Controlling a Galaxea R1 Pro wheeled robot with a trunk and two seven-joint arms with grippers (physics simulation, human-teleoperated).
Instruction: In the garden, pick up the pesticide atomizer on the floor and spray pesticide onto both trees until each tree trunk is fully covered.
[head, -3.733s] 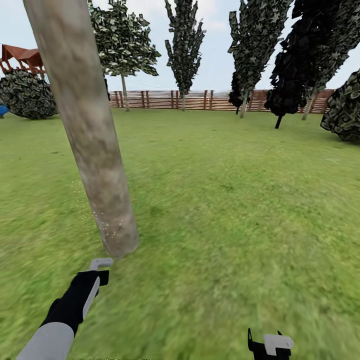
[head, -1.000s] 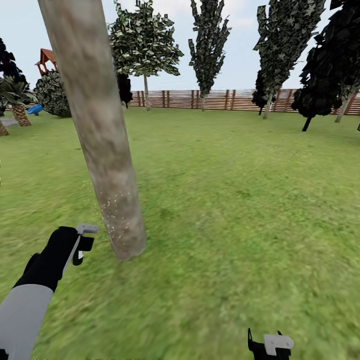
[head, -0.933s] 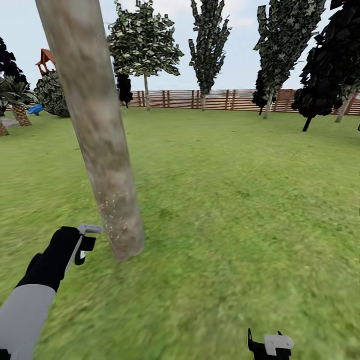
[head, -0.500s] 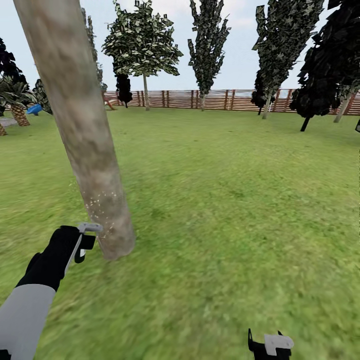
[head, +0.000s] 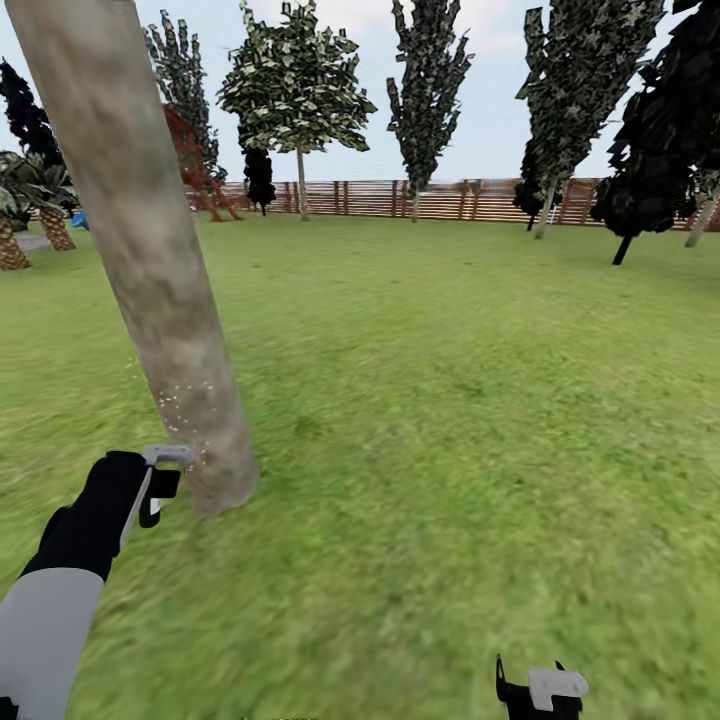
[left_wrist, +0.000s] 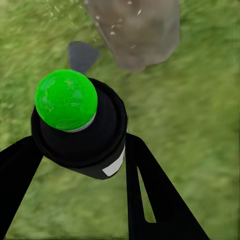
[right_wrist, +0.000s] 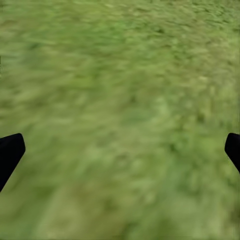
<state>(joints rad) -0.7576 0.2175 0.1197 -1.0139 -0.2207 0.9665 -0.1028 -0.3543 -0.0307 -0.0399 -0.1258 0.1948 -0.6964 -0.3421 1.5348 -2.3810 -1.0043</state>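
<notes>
Writing or brand marks cannot be read anywhere; the pesticide atomizer (left_wrist: 80, 127) carries just one small blank white patch on its black body, and in the left wrist view its tip reads bright green rather than red. One atomizer is in view, clamped between the two black fingers (left_wrist: 150, 200) of the left gripper (head: 160, 478), which sits at about eight o'clock in the head view, just beside the base of the tree trunk (head: 150, 260). One thick grey-beige mottled trunk stands close, leaning from its foot near eight o'clock up toward eleven o'clock, with fine white specks dotted on its lower part; the left wrist view shows the same speckled base (left_wrist: 135, 30) just beyond the atomizer's tip. A small dark grey patch (left_wrist: 81, 54) lies on the grass between them there.

The right gripper (head: 540, 690) shows at five o'clock, low over the lawn (head: 470, 400), its two fingertips (right_wrist: 10, 150) spread wide apart with nothing but grass between them.

At twelve o'clock a brown slat fence (head: 440, 198) runs across the far edge, with several dark slender trees before it; their exact count is unclear.
</notes>
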